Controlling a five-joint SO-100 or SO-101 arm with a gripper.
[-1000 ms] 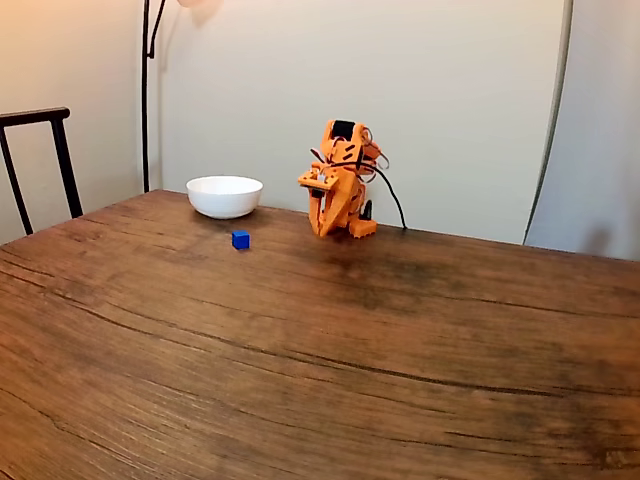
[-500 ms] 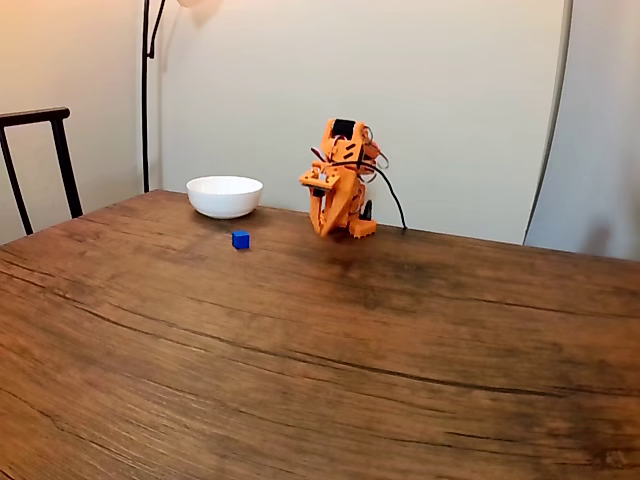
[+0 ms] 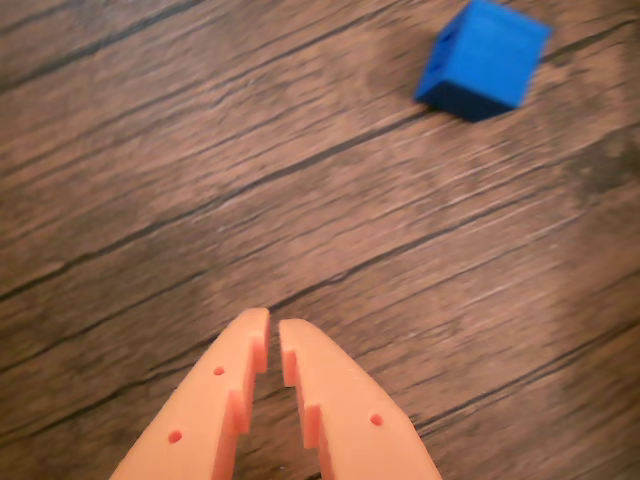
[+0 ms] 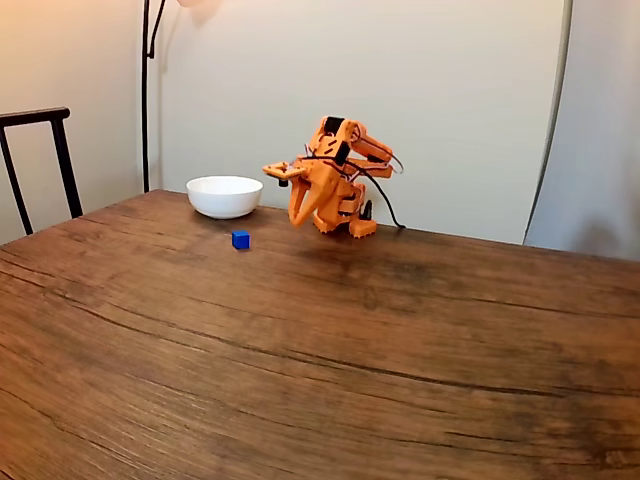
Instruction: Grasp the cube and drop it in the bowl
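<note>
Blue, small and solid, the plastic cube [image 4: 240, 239] is seen resting on the dark wooden worktop [image 4: 330, 350], just in front of the round white bowl [image 4: 224, 195] and apart from it. In the wrist view the cube [image 3: 483, 60] lies well ahead of the orange two-finger tool [image 3: 273, 335], whose tips are nearly closed on nothing. The tool [image 4: 296, 214] is held above the worktop, right of the cube.

Bare wood lies open all round the cube [image 4: 240, 239], with nothing standing between it and the gripper [image 4: 294, 219] hanging off to its right in the fixed view. Behind the cube, apart from it, sits the bowl [image 4: 224, 196], the one obstacle nearby on the table [image 4: 320, 360].
</note>
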